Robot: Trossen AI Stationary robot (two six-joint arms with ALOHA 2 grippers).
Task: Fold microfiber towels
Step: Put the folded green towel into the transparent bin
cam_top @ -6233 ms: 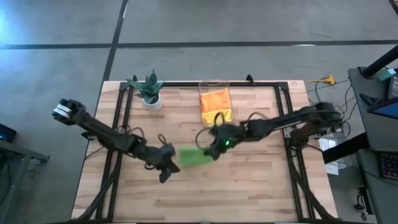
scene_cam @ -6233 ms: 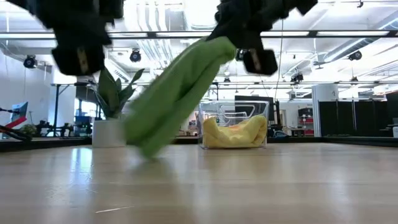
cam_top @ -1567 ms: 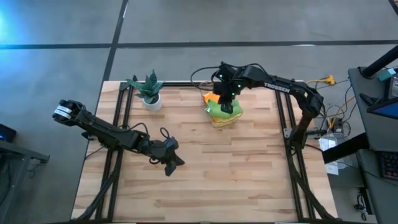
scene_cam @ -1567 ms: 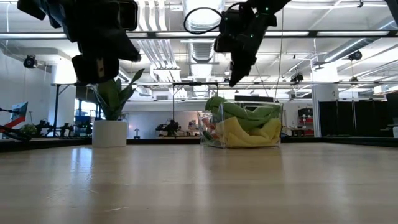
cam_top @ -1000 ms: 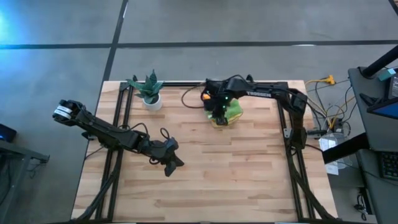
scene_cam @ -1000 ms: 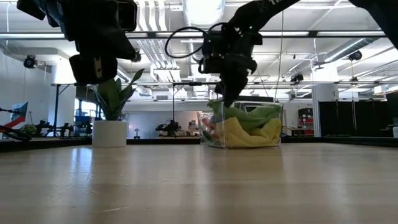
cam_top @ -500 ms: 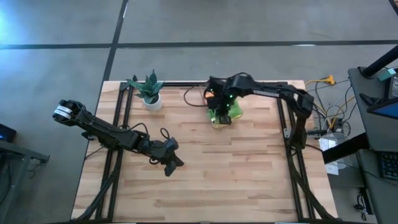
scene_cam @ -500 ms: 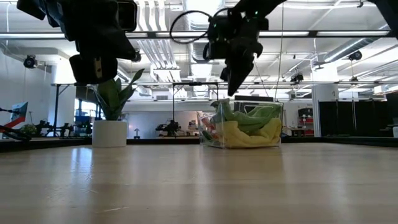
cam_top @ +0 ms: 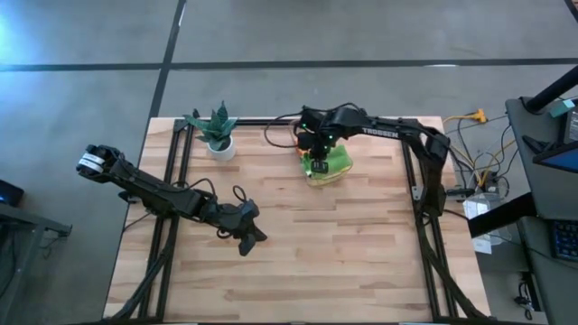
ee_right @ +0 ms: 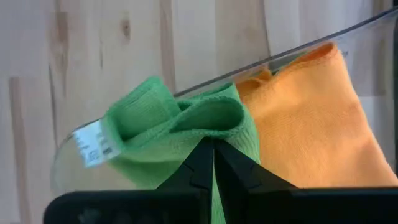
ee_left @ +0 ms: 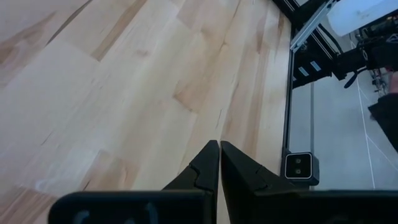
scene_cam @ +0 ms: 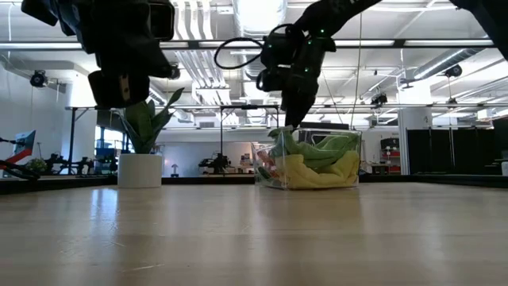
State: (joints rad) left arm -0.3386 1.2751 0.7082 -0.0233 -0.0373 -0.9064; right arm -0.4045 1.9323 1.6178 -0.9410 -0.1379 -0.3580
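Above clear bin [cam_top: 327, 173], right claw [ee_right: 213, 146] closed, pointing down.

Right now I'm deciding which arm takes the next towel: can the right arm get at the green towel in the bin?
Probably yes: the right gripper, shut, hangs just above the green towel, which lies atop the open clear bin.

Towels [cam_top: 332, 162] in bin [scene_cam: 349, 163]; plant [cam_top: 218, 129] left of bin.
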